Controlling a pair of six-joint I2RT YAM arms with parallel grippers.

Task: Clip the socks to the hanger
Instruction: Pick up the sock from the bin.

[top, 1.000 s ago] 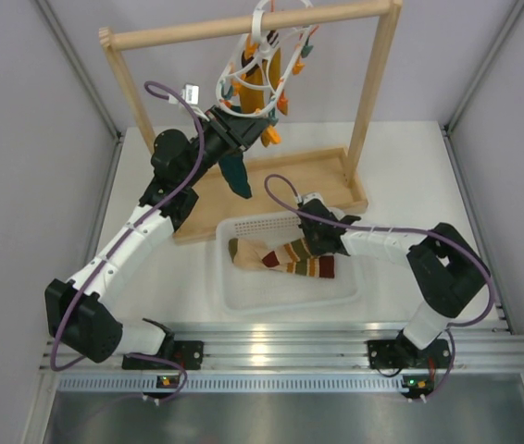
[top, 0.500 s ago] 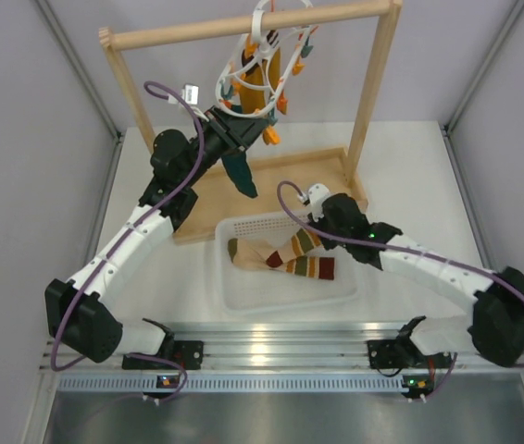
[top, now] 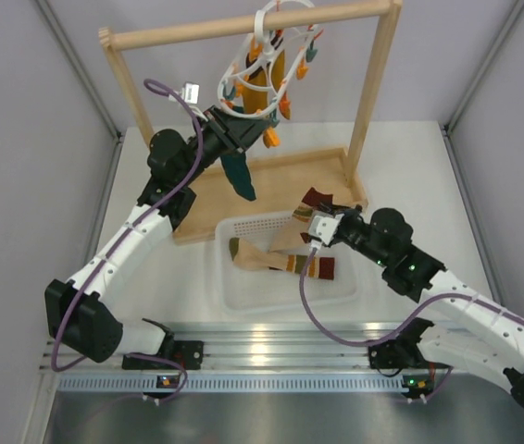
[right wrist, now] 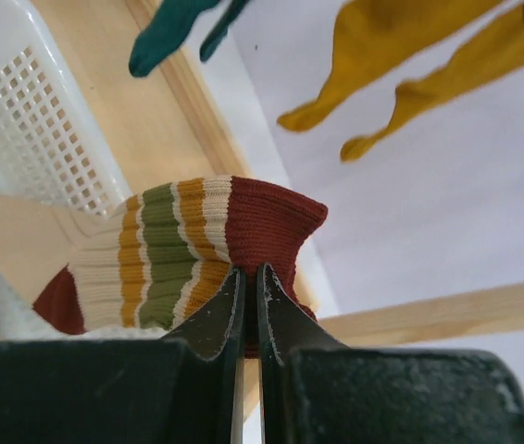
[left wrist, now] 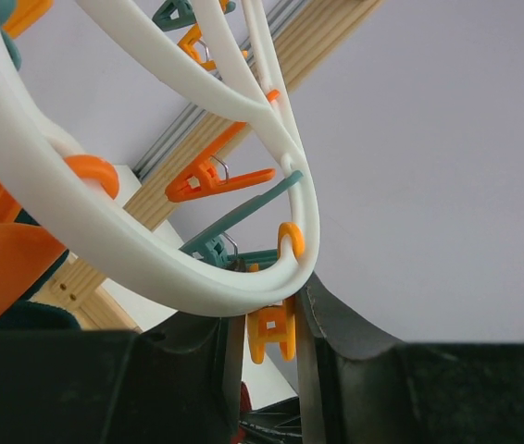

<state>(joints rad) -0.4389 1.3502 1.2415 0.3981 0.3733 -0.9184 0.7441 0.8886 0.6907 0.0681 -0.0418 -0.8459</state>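
The white ring hanger (top: 264, 57) hangs from the wooden rail with orange and teal clips. Mustard socks (top: 264, 83) and a dark teal sock (top: 238, 176) hang on it. My left gripper (top: 241, 136) is up under the ring (left wrist: 151, 268), its jaws shut on a dangling orange clip (left wrist: 271, 338). My right gripper (top: 317, 225) is shut on the red cuff (right wrist: 267, 222) of a striped sock (top: 301, 215) and holds it above the white basket (top: 243, 301). A second striped sock (top: 321, 268) lies in the basket.
The wooden rail frame (top: 243, 28) stands at the back on a wooden base (top: 290, 176), with its right post (top: 373, 92) close to my right gripper. The basket sits in front of the base. Grey walls close in both sides.
My right arm has swung out to the right and lifted the striped sock's cuff up and back over the basket's far edge. The left arm has stayed at the clip.
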